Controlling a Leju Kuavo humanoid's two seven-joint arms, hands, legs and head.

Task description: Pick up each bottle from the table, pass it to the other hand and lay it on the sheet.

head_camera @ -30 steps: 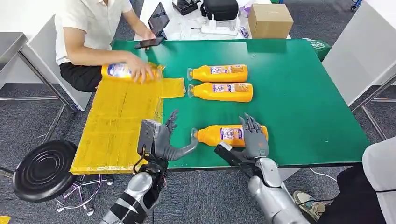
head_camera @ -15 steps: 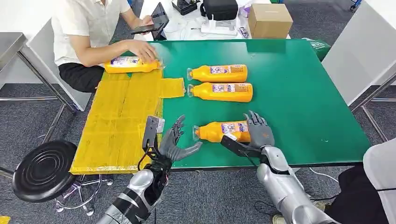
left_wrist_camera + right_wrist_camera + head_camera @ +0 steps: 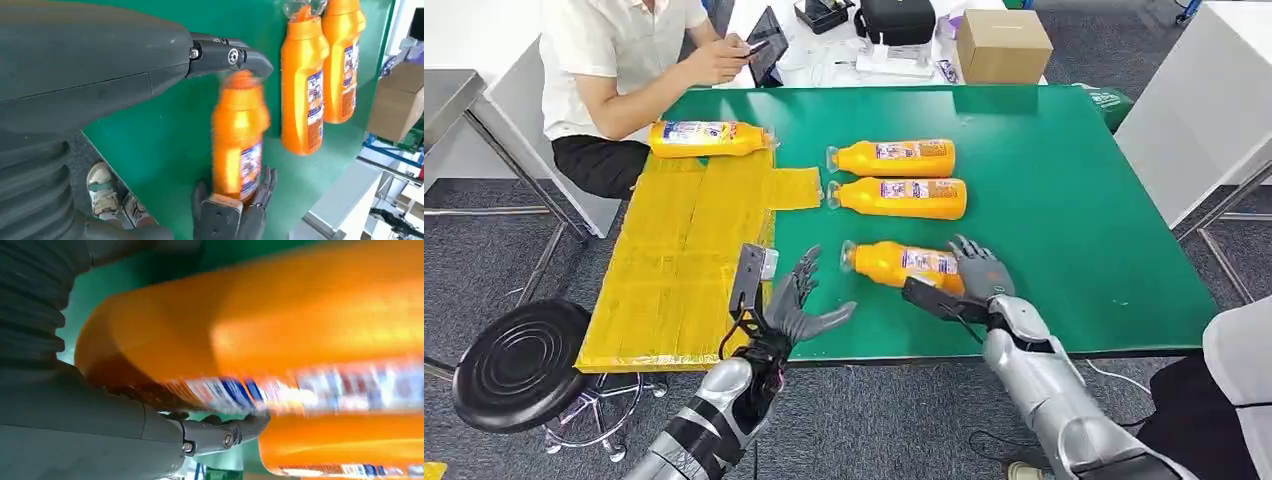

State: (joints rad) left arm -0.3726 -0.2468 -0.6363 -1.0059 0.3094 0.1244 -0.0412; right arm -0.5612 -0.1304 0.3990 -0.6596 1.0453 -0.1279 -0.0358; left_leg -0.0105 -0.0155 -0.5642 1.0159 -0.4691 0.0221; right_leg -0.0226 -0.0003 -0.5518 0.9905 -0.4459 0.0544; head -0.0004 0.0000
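Right hand: the right hand (image 3: 977, 275) grips the base end of the near bottle (image 3: 901, 265), cap end tilted up off the green table (image 3: 1064, 200).
Left hand: the left hand (image 3: 796, 305) hovers empty, fingers spread, just beside that cap.
Change: the near bottle has lifted and swung; the person (image 3: 619, 60) has let go of the bottle on the sheet (image 3: 706, 138).
Count: four orange bottles, one on the yellow sheet (image 3: 674, 260), two side by side mid-table (image 3: 894, 157).

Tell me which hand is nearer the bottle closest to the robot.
Right. The right hand grips the base end of the nearest bottle, fingers wrapped around it. The left hand hovers open just off its cap end, apart from it.
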